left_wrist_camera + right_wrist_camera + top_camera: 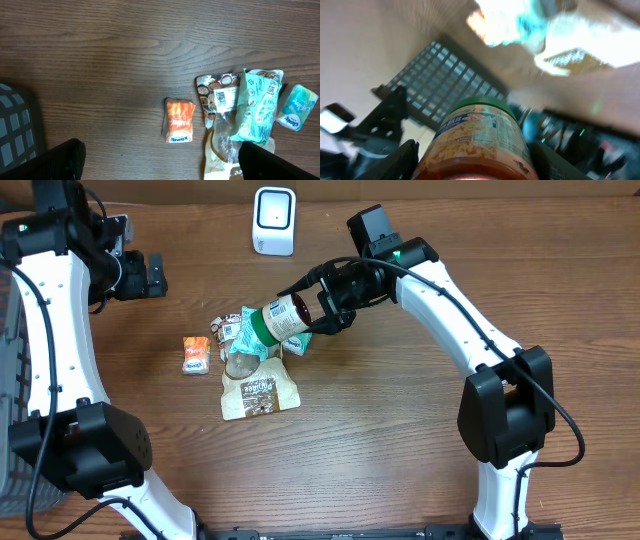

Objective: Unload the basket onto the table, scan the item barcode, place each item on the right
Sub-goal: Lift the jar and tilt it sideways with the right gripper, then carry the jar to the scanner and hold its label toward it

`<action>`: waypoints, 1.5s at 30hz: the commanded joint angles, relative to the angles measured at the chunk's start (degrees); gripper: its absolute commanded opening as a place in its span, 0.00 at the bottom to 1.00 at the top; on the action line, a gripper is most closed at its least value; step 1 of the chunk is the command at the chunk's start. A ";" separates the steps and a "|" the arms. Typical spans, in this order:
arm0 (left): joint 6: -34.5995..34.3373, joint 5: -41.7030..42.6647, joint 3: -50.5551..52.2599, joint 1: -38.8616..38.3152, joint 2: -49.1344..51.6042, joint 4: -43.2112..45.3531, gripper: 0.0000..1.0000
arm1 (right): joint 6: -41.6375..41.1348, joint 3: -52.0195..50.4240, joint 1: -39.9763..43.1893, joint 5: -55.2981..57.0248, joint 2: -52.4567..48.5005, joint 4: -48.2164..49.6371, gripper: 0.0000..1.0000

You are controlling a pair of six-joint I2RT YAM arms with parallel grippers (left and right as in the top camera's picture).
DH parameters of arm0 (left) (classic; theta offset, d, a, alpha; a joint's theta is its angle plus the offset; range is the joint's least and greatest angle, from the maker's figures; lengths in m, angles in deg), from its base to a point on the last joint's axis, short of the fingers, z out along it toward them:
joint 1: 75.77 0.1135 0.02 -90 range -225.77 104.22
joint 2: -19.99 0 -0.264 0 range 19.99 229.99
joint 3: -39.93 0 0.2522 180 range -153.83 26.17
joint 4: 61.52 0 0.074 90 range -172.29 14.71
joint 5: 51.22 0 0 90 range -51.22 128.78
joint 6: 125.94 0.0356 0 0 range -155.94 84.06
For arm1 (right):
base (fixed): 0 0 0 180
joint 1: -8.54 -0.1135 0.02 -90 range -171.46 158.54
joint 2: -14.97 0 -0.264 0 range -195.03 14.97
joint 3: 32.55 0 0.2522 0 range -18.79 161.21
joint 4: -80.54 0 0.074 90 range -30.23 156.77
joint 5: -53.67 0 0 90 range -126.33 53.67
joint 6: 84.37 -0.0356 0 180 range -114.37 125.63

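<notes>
The item is a glass jar (280, 320) with a green lid and a printed label. It hangs tilted, lid pointing left, above the pile of packets in the overhead view. My right gripper (312, 306) is shut on the jar's body; in the right wrist view the jar (480, 135) fills the space between the fingers (395, 162), and no barcode shows. A white scanner (274, 220) stands at the back edge, beyond the jar. My left gripper (155, 275) is open and holds nothing at the back left; in its own view the left gripper (160, 160) hovers over wood with packets on it.
An orange packet (196, 354) (180, 121), a brown pouch (258, 392), a mint-green packet (256, 107) and a small blue pack (297, 107) lie mid-table under the jar. A grey basket (12, 330) stands at the left edge.
</notes>
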 commanded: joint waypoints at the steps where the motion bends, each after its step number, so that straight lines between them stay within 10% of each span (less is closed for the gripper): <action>1: 1.27 0.61 0.28 -0.39 -0.90 0.02 1.00 | 16.74 1.84 -2.32 11.02 0.48 1.90 0.12; 5: 1.27 0.61 0.28 -0.39 -0.90 0.02 1.00 | 39.95 1.84 -5.55 31.87 0.48 3.02 0.28; 12: 1.27 0.61 0.28 -0.39 -0.90 0.02 1.00 | 48.87 1.84 -8.79 56.04 0.48 6.45 0.18; 45: 1.27 0.61 0.28 -0.39 -0.90 0.02 1.00 | 87.23 1.84 -7.32 68.96 -18.60 90.49 0.27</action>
